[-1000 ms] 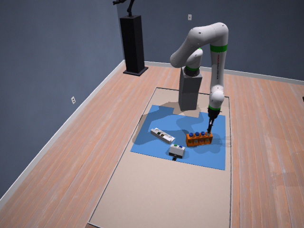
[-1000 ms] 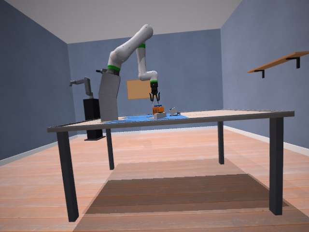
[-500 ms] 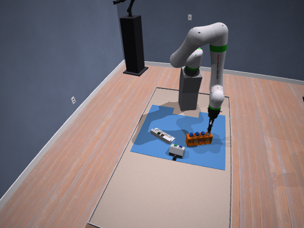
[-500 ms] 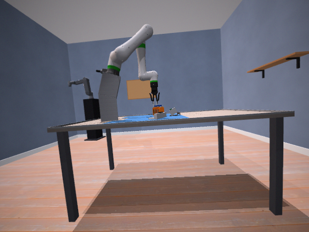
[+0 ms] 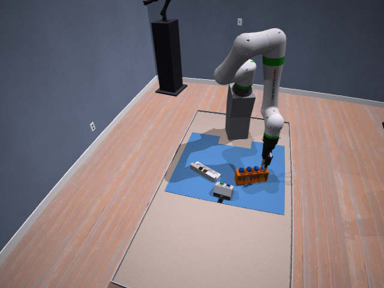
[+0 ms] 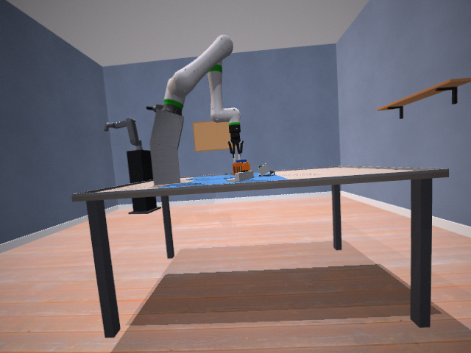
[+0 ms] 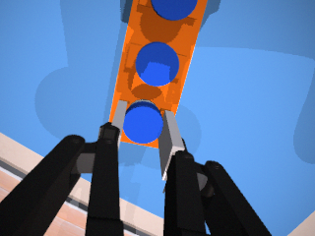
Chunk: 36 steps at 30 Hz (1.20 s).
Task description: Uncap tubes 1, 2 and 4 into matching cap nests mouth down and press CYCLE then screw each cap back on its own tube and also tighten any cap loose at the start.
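The orange decapping station DS (image 5: 251, 178) (image 6: 241, 166) (image 7: 129, 64) stands on the blue mat (image 5: 192, 186) with four blue-capped tubes. My gripper (image 5: 264, 167) (image 6: 235, 152) (image 7: 143, 120) points straight down over the end tube nearest the arm's left, tube 1. Its fingers are open around the cap of tube 1 (image 7: 143, 125), one on each side, and the cap sits on its tube. The neighbouring caps (image 7: 157, 64) (image 7: 173, 7) (image 5: 256, 168) (image 5: 248, 169) sit on their tubes. The white cap tray CT (image 5: 205, 171) (image 6: 243, 175) lies apart from the rack; its nests look empty.
The small sloping desk (image 5: 223, 189) (image 6: 265, 168) with the green key (image 5: 221, 183) and the blue key (image 5: 228, 186) stands between the tray and the rack. The arm's grey pedestal (image 5: 239, 114) stands behind the mat. The table edge (image 6: 266, 184) lies beyond.
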Each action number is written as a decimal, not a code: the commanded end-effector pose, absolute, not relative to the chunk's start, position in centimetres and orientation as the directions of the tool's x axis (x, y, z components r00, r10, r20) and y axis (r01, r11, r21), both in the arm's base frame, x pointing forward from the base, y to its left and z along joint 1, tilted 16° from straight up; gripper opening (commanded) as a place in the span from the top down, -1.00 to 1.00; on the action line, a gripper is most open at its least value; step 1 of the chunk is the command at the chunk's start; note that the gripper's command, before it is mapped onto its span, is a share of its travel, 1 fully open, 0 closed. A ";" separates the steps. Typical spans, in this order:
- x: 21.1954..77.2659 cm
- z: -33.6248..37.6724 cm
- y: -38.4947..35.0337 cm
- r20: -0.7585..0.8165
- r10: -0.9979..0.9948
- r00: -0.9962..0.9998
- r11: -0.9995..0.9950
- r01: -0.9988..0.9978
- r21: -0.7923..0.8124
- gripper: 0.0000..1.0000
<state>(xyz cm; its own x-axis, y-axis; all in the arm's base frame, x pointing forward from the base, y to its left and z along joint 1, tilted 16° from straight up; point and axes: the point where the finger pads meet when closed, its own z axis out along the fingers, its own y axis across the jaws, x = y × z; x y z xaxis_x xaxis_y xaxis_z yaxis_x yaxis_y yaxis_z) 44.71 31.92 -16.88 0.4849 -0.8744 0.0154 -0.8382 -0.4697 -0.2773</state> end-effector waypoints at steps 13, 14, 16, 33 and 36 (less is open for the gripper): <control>44.8 -16.8 31.9 0.148 -0.515 0.844 -0.847 -0.476 -0.235 1.00; 44.8 -16.8 31.9 0.148 -0.515 0.844 -0.847 -0.476 -0.235 0.31; 44.8 -16.8 31.9 0.148 -0.515 0.844 -0.847 -0.476 -0.235 0.31; 44.8 -16.8 31.9 0.020 -0.854 0.520 -0.504 -0.818 -0.278 0.31; 44.8 -16.8 31.9 -0.006 -0.897 0.442 -0.423 -0.862 -0.278 0.31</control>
